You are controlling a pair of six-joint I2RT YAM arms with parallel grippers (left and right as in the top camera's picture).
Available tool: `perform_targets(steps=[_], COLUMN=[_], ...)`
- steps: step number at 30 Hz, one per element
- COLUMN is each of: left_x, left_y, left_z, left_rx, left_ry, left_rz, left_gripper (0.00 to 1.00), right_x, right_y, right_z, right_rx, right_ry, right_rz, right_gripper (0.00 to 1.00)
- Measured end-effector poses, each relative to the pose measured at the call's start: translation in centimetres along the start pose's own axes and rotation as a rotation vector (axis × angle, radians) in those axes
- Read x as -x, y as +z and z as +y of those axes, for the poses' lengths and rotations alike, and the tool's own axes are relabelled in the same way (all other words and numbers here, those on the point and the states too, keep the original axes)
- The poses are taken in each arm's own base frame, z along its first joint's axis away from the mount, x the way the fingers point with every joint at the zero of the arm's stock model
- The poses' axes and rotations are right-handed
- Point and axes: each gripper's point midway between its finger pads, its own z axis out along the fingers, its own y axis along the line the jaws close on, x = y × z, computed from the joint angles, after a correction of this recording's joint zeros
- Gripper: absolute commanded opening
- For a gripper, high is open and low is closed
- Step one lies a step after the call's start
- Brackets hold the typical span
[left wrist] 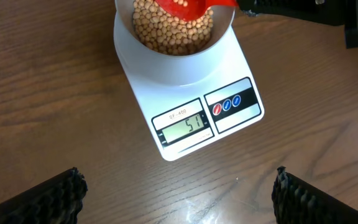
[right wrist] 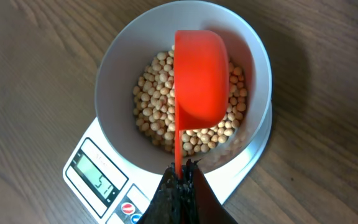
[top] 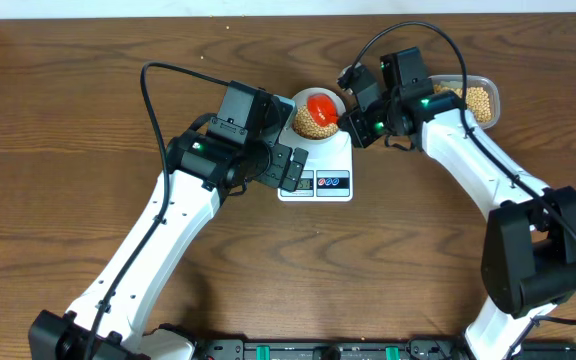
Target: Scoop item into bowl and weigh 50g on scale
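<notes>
A: table [top: 68, 110]: brown wood, visible grain, low sheen. scale [left wrist: 151, 93]: white plastic, smooth, glossy.
B: bowl [right wrist: 120, 62]: pale, smooth, matt inside. scoop [right wrist: 199, 81]: orange-red plastic, satin. beans [right wrist: 151, 109]: smooth skins, dull beige.
A: left claw [left wrist: 178, 198] pads [left wrist: 51, 199]: black, ribbed, matt. tub [top: 494, 98] at 2 o'clock: clear plastic.
</notes>
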Motion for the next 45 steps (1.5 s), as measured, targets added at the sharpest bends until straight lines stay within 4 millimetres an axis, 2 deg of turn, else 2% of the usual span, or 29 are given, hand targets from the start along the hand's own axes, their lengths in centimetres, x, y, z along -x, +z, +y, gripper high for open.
perform_targets(steps=[6,13,32,45], left_x=[0.0,0.0,0.0,0.0], left_y=[0.0,0.0,0.0,0.0], left_z=[0.0,0.0,0.0,0.0], left_rx=[0.0,0.0,0.0,0.0], left_ry=[0.0,0.0,0.0,0.0], left_rz=[0.0,0.0,0.0,0.0], left_gripper=[0.98,0.98,0.98,0.98], right_x=[0.0,0.0,0.1,0.5], right_y=[0.0,0.5,0.4,-0.7], right_z=[-0.1,1.2,2.2,1.1], right_rx=[-0.008,0.005,0.068,0.122], right_ry=[-0.003,-0.026,-0.023,0.026], right_rz=[0.002,0.01,0.001,-0.035], right_gripper=[0.01,0.01,0.01,0.01])
